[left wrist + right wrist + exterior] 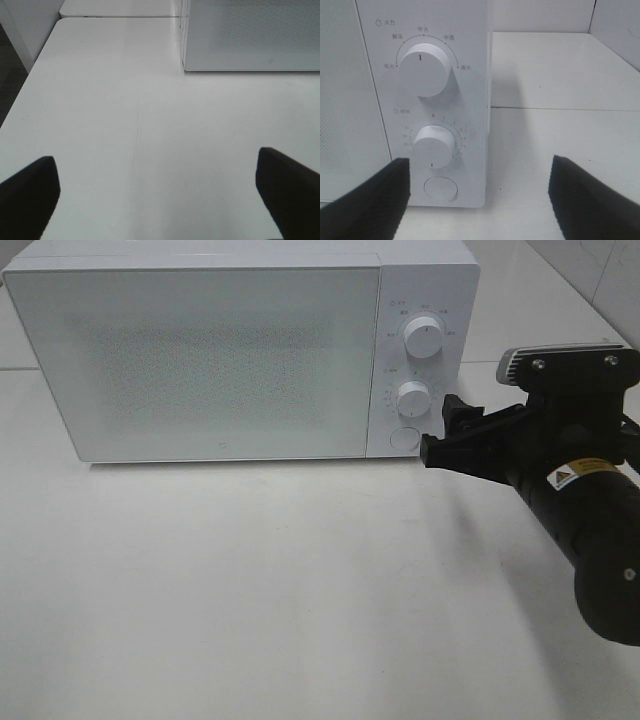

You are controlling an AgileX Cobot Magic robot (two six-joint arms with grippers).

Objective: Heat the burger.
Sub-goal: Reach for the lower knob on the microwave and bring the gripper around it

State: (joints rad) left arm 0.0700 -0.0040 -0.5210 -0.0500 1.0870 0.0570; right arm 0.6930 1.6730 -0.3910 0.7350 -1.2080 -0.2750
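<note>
The burger is out of view. The white microwave point(200, 350) stands at the back of the table with its door shut, and the speckled door front shows nothing of the inside. My right gripper point(443, 428) is open just in front of the control panel, level with the lower knob point(435, 144) and the round button point(440, 189). Its two dark fingers point(370, 200) are spread wide with nothing between them. My left gripper point(157, 195) is open over bare table, to the left of the microwave's front corner point(185, 67). It does not show in the exterior high view.
The panel's upper knob point(424, 337) sits above the lower knob point(413, 397) and the round button point(403, 438). The white table point(250, 580) stretches in front of the microwave. A table edge point(30, 80) drops off on the left side. A tiled wall stands at the back right.
</note>
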